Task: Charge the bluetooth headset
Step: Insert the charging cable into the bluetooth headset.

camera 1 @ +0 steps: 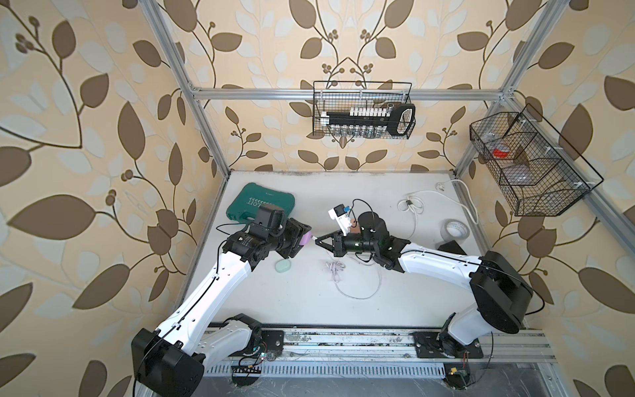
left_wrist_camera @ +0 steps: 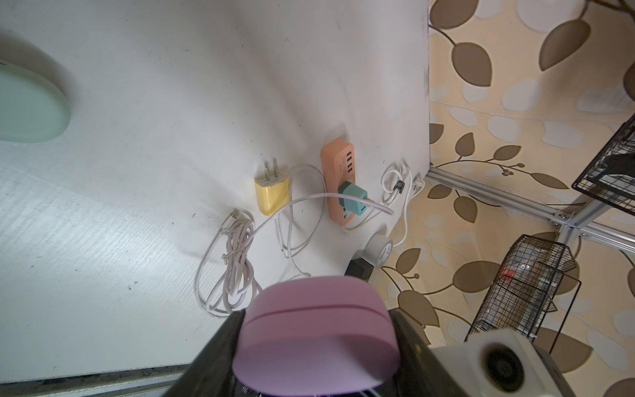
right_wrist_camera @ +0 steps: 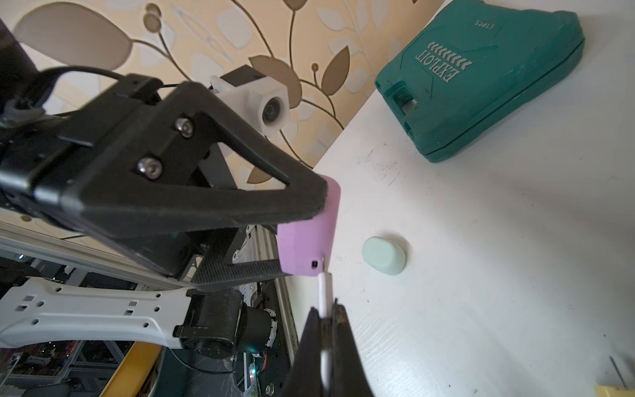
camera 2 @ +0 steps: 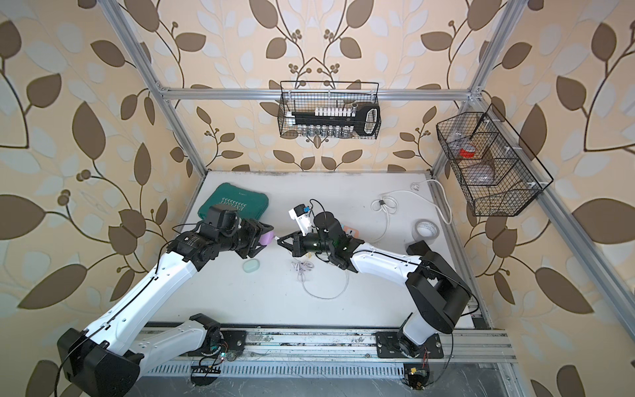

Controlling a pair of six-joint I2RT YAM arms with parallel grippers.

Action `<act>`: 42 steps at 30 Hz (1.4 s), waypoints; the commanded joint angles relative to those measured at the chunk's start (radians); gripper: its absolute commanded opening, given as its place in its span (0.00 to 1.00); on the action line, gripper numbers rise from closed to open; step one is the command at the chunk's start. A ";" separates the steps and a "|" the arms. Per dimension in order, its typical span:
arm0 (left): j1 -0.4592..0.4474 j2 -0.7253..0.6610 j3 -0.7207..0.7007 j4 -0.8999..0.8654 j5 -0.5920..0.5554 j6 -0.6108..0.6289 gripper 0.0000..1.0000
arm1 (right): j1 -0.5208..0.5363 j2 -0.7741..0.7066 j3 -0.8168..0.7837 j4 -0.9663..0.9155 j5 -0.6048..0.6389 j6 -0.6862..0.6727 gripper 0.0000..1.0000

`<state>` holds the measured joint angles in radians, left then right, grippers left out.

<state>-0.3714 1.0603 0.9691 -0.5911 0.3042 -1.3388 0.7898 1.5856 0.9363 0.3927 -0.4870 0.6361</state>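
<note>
A pink bluetooth headset case (left_wrist_camera: 309, 302) sits between the black fingers of my left gripper (left_wrist_camera: 316, 343), which is shut on it above the table's middle. In both top views the case (camera 1: 305, 238) (camera 2: 267, 237) faces my right gripper (camera 1: 318, 239). My right gripper (right_wrist_camera: 326, 312) is shut on a white cable plug (right_wrist_camera: 324, 292). The plug's metal tip touches the case (right_wrist_camera: 309, 237) just beside its small dark port (right_wrist_camera: 314, 264), which still shows open. A mint green case (camera 1: 287, 265) lies on the table under the left arm.
A green tool case (camera 1: 261, 202) lies at the back left. An orange power strip (left_wrist_camera: 338, 178) holds a teal charger (left_wrist_camera: 352, 198), with a yellow charger (left_wrist_camera: 271, 192) and a coiled white cable (camera 1: 335, 266) nearby. A tape roll (camera 1: 454, 229) is at right. Wire baskets (camera 1: 364, 110) hang on the walls.
</note>
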 commanded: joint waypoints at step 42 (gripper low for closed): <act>0.028 -0.040 0.010 0.027 -0.016 0.013 0.36 | 0.000 0.034 -0.027 0.136 -0.059 0.062 0.00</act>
<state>-0.3515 1.0428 0.9661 -0.5739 0.2844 -1.3376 0.7891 1.5982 0.9115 0.5007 -0.5243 0.6849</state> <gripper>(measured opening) 0.605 0.053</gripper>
